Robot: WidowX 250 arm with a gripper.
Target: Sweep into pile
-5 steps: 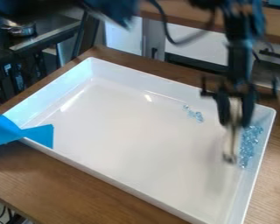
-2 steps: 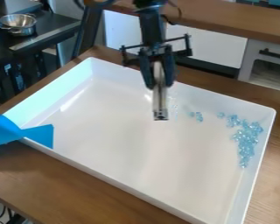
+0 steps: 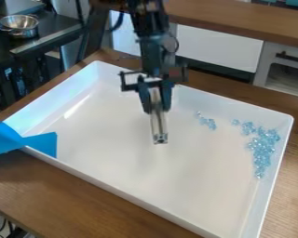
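Observation:
The gripper [image 3: 155,104] hangs over the middle of the white tray [image 3: 158,200], shut on a pale, narrow sweeping tool [image 3: 158,123] that points down, its lower end over or on the tray floor. To the right of the tool lies a small cluster of clear blue pieces [image 3: 206,122] near the back wall. A larger pile of the same blue pieces [image 3: 261,148] runs along the right wall, with a few scattered at its upper left.
Blue tape [image 3: 22,141] covers the tray's left corner and its rim. The tray stands on a brown wooden table [image 3: 83,197]. A metal pot [image 3: 19,26] sits on a dark stove at the upper left, and white cabinets stand behind.
From the right side of the tray the gripper has moved left with the tool, then lower toward the middle. The larger pile, partly covered by the arm at first, is in full view.

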